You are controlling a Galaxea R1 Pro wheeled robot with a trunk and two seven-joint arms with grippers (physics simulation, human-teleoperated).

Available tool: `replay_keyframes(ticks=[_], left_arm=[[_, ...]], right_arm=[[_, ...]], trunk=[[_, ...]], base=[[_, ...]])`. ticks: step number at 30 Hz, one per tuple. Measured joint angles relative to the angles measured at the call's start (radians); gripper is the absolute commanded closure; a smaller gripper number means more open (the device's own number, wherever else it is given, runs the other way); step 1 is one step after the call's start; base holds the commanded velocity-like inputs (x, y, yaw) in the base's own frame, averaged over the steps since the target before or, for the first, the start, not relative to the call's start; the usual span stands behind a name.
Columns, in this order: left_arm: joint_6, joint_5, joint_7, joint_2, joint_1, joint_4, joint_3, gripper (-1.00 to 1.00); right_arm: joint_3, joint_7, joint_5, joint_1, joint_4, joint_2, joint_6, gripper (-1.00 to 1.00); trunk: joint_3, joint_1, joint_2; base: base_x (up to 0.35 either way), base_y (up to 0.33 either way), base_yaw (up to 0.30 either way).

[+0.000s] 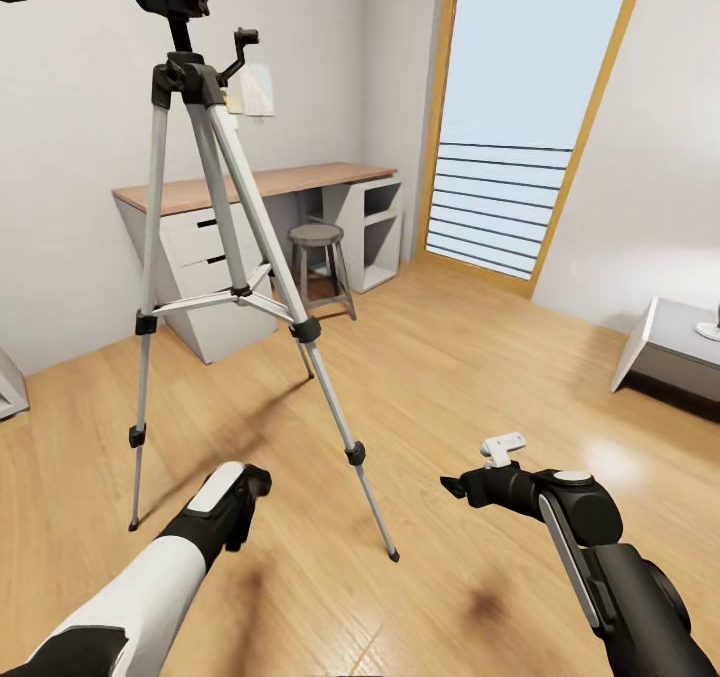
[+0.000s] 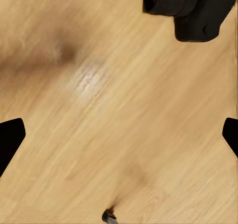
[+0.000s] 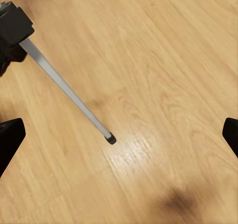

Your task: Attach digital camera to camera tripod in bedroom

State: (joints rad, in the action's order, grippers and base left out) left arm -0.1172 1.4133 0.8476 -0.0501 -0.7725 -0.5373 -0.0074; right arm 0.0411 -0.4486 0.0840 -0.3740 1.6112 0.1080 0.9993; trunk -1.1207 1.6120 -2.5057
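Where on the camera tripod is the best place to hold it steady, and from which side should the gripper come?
Probably the near leg of the camera tripod, on its bare silver tube between the black collars. It is thin, straight and slanted toward the robot, so the open right gripper could come from the right side and close across it. The black head sits higher, at the picture's top.

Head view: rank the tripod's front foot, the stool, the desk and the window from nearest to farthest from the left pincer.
1. Tripod front foot, on the floor just right of the left pincer.
2. Stool, behind the tripod.
3. Desk, along the wall behind the stool.
4. Window, far right.
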Motion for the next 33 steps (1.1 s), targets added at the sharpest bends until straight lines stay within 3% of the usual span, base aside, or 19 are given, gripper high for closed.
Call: replay_keyframes(ticks=[20, 29, 33], left_arm=[[0.103, -0.113, -0.115, 0.113, 0.000, 0.000, 0.000, -1.00], [0.149, -0.112, -0.167, 0.114, 0.000, 0.001, 0.000, -1.00], [0.129, -0.089, -0.144, 0.091, 0.023, 0.023, -0.020, -1.00]], right_arm=[[0.000, 0.000, 0.000, 0.000, 0.000, 0.000, 0.000, -1.00], [0.000, 0.000, 0.000, 0.000, 0.000, 0.000, 0.000, -1.00], [-0.001, 0.000, 0.000, 0.002, 0.000, -0.002, -0.001, -1.00]], trunk=[[0.000, 0.000, 0.000], [0.000, 0.000, 0.000], [0.000, 0.000, 0.000]], base=[[0.000, 0.000, 0.000], [0.002, -0.001, 0.000], [0.106, -0.052, 0.000]])
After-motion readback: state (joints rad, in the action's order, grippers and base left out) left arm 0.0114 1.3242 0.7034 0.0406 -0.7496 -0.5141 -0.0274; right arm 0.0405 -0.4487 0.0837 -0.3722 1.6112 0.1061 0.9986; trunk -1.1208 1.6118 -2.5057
